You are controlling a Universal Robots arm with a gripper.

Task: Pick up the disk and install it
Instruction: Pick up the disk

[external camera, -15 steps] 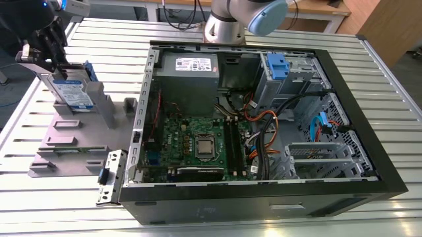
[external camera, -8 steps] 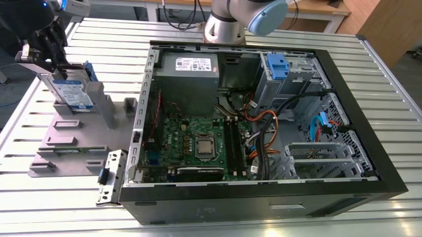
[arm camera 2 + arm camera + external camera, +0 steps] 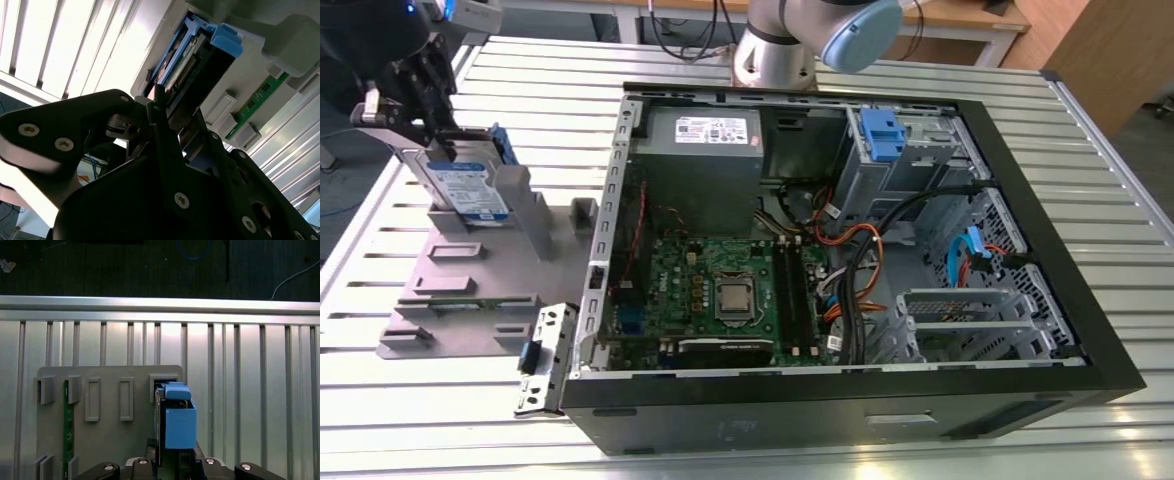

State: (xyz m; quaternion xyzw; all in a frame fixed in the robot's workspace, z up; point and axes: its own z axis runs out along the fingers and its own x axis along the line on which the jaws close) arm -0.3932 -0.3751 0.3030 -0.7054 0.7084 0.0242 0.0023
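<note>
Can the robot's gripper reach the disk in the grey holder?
Probably yes: the gripper sits right at the disk, standing upright in the grey holder, with nothing between them.

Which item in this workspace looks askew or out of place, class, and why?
A small metal bracket sits tilted between the grey holder and the open computer case, seemingly loose. The disk stands upright in its holder slot, and nothing looks spilled or broken.

Open slatted table (image 3: 414,410) around grey fixture (image 3: 467,270), computer case (image 3: 827,415) wall just beside it, cables (image 3: 854,270) crowding case interior
</note>
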